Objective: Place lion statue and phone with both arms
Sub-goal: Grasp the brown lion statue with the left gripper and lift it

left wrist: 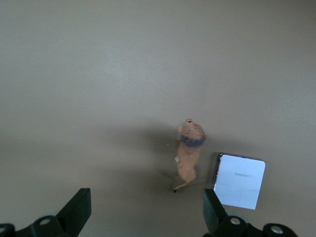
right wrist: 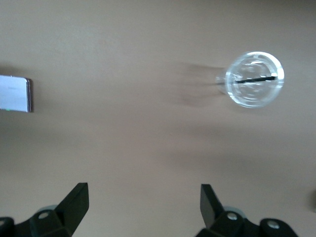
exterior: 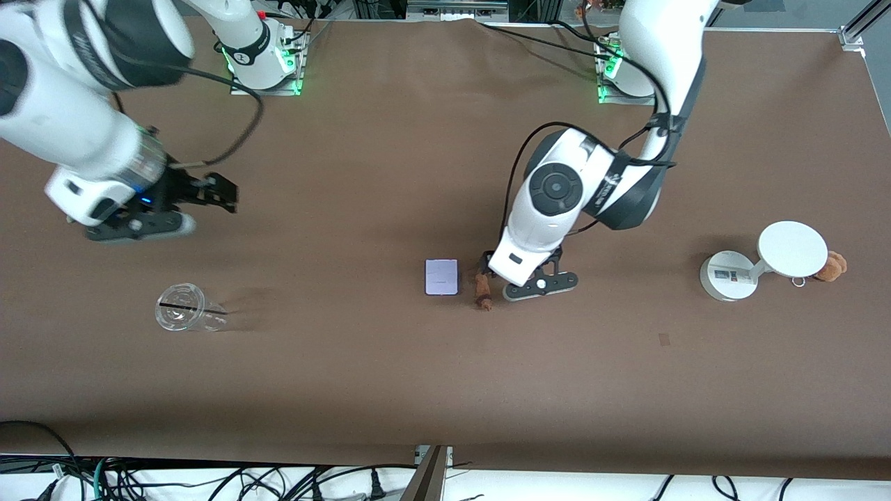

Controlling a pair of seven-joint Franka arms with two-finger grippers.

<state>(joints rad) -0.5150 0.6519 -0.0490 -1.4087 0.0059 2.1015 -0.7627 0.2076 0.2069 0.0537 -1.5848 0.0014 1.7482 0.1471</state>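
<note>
The lion statue (exterior: 482, 291) lies on the brown table beside the phone (exterior: 442, 277), on the side toward the left arm's end. My left gripper (exterior: 486, 268) hovers well above the table, near the lion, open and empty. In the left wrist view the lion (left wrist: 190, 153) and the phone (left wrist: 239, 180) lie just ahead of the open left gripper (left wrist: 146, 212), the lion off toward one finger. My right gripper (exterior: 223, 193) is open and empty, up over the table at the right arm's end. The right wrist view shows the open right gripper (right wrist: 143, 202) and the phone (right wrist: 15, 94) at the edge.
A clear plastic cup (exterior: 182, 307) with a black straw stands toward the right arm's end, nearer the front camera than the right gripper; it also shows in the right wrist view (right wrist: 254, 79). A white round-based stand (exterior: 759, 268) and an orange-brown plush (exterior: 832, 266) sit at the left arm's end.
</note>
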